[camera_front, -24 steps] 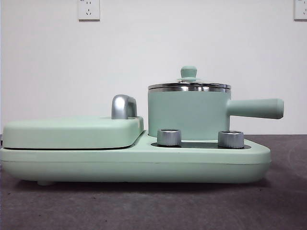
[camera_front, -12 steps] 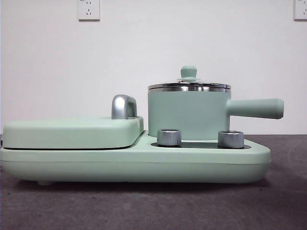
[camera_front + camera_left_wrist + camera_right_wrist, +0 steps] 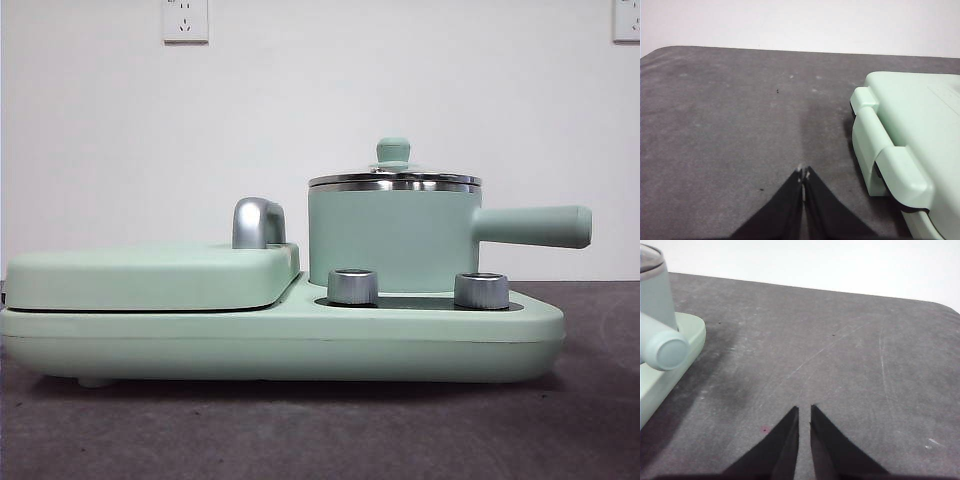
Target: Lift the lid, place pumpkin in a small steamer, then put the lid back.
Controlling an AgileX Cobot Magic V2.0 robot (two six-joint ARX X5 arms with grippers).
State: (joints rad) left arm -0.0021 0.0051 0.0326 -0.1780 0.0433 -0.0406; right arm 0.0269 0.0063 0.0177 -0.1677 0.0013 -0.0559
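Mint-green small steamer stands on the appliance base behind two silver knobs, with the lid seated on its rim. Left gripper hangs over bare table beside the base, jaws pressed together, empty. Right gripper hangs near the steamer's handle, jaws a narrow slit apart, empty.

Open air is sitting above the lid and its knob. The chrome handle is standing just beside the small steamer. Bare table is lying open past the steamer's side handle.
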